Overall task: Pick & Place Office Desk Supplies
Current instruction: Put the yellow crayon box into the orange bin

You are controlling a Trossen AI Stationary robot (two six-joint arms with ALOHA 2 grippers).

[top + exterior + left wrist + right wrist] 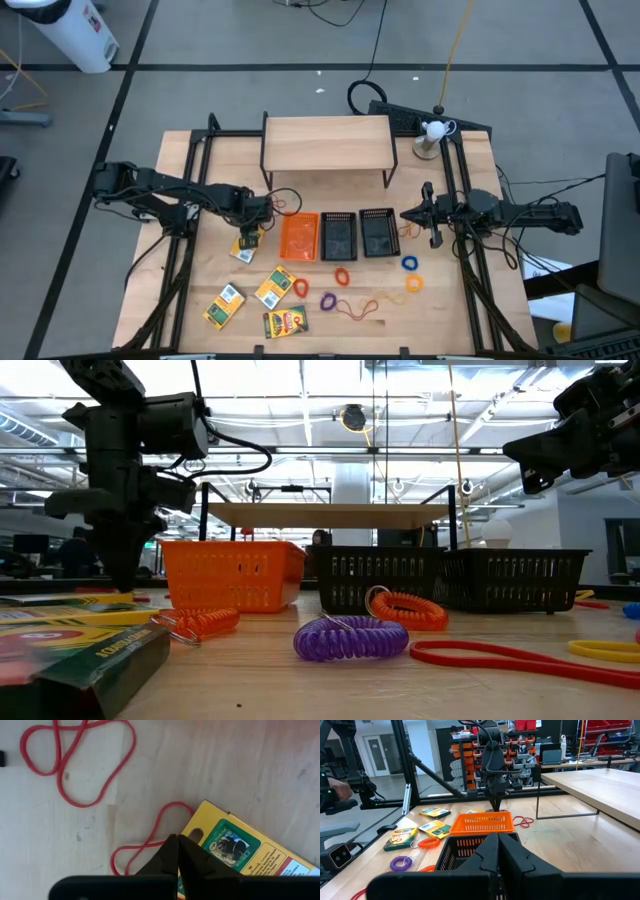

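Below my left claw [177, 851], whose tips are pressed together, a flat yellow-and-green cardboard crayon box [245, 851] lies beside a thin red rubber-band loop [145, 840]. The orange plastic mesh tray [299, 236] and two black mesh trays [357, 233] stand in a row. Three more crayon boxes [273, 287] and coiled purple [350, 637], orange [410, 609] and blue [409, 264] bands lie scattered nearer the front edge.

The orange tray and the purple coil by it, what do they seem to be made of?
The orange tray looks like moulded plastic: glossy, with a regular grid of small holes. The purple coil looks like springy plastic or rubber, smooth and shiny, wound in tight turns.
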